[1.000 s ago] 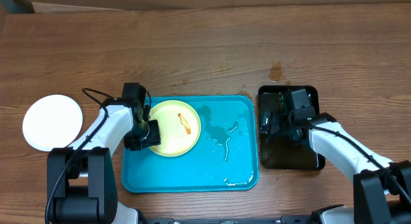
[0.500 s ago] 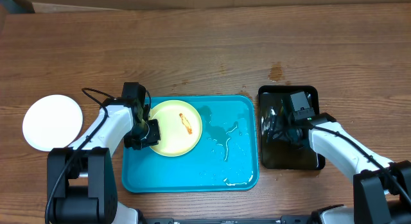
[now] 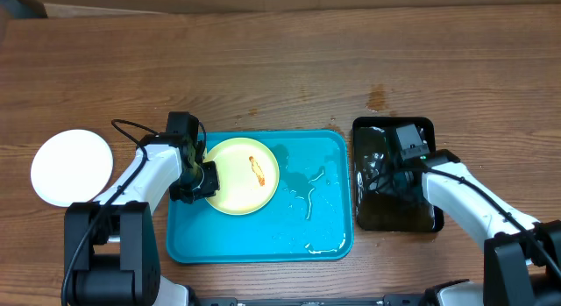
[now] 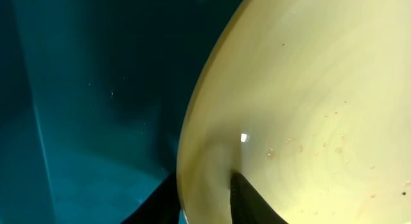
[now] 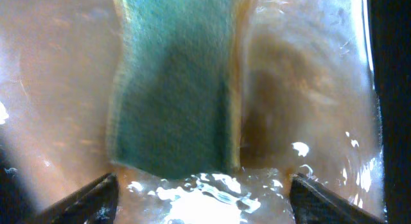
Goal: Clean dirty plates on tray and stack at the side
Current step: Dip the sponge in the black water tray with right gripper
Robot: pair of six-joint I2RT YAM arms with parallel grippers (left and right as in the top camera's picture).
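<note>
Plate [image 3: 238, 188], pale yellow, lies on the tray [image 3: 324, 227], its rim between the still-open left fingers [image 4: 247, 208]. Right fingers [image 5: 327, 198] hang released over a sponge [image 5: 173, 89] in a black tray [image 3: 377, 220].

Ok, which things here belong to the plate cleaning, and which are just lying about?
Job: yellow plate, its rim being closed on by the left gripper; white plate; blue tray; sponge; wet black tray.
Lying about: brown spot on the table.
</note>
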